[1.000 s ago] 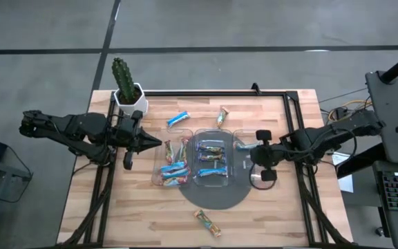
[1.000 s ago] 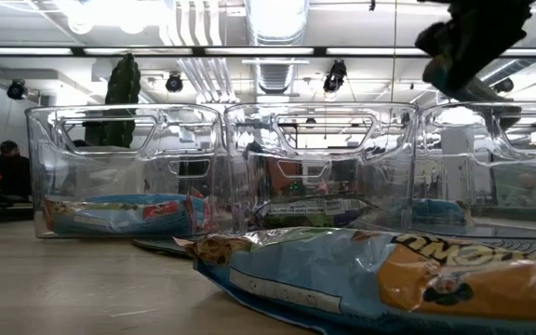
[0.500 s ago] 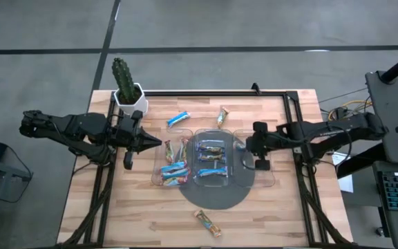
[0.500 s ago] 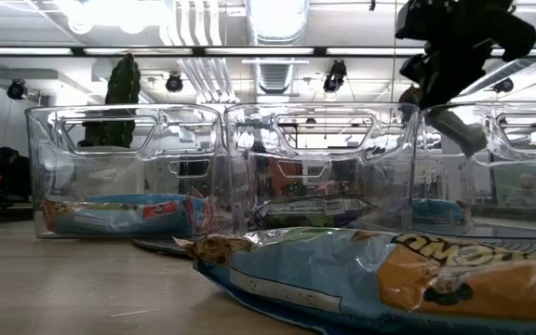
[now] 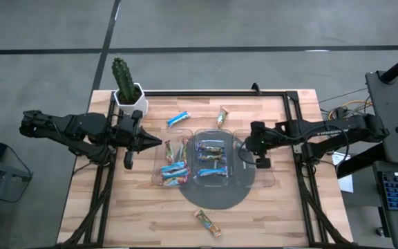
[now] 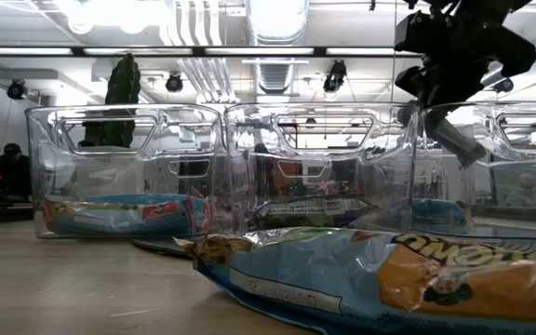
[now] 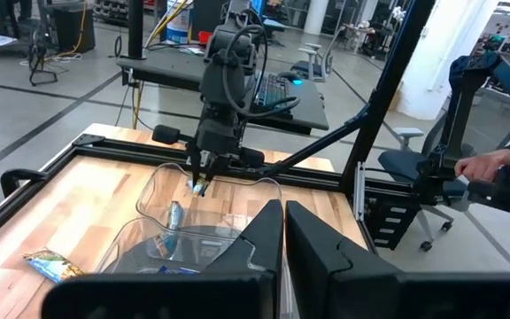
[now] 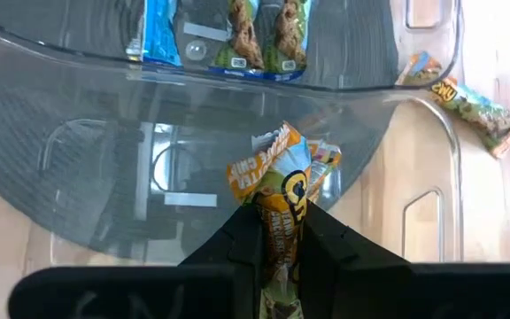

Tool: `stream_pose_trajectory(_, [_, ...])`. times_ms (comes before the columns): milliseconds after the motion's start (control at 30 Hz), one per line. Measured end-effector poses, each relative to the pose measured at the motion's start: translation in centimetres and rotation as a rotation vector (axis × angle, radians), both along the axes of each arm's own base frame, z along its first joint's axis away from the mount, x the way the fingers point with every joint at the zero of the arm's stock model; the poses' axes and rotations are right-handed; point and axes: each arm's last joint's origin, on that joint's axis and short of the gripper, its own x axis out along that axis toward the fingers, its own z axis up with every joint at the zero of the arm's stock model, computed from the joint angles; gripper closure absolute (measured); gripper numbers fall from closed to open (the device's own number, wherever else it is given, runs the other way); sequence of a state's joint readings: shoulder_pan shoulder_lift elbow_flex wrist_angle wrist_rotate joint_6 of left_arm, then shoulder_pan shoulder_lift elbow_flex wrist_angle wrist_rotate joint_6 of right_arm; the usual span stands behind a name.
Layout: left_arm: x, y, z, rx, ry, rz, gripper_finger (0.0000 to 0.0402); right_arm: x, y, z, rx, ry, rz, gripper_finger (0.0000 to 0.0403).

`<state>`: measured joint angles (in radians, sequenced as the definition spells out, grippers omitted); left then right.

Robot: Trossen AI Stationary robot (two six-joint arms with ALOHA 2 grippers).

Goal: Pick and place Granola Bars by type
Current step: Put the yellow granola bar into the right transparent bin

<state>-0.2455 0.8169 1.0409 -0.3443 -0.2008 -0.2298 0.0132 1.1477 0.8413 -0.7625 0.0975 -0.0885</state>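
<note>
The right gripper (image 5: 244,146), its arm stretched level from the frame's right, hangs over the clear tray's (image 5: 273,181) right compartment, clenched on a brownish-gold granola bar (image 8: 279,182). The left gripper (image 5: 159,144), fingers pressed together and empty, waits left of the tray above the desk (image 5: 116,207).

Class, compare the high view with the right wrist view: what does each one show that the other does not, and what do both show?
Only the high view shows the cactus, the waiting left gripper, and a blue bar loose on the table. Only the right wrist view shows the orange-wrapped bar pinched in the right gripper, whose jaws are shut on it. Both show the clear tray holding sorted bars.
</note>
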Motion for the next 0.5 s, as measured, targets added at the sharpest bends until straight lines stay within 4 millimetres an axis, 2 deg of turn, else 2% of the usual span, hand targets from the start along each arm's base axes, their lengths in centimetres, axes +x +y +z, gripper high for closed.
stream_pose_trajectory(267, [0.00,0.01,0.00,0.001,0.000,0.003,0.0401,0.39,0.00,0.22,0.002,-0.046,0.002,0.0360])
stream_pose_trajectory(500, [0.00,0.01,0.00,0.001,0.000,0.003,0.0401,0.38,0.08,0.20,0.041,-0.045,-0.010,0.0307])
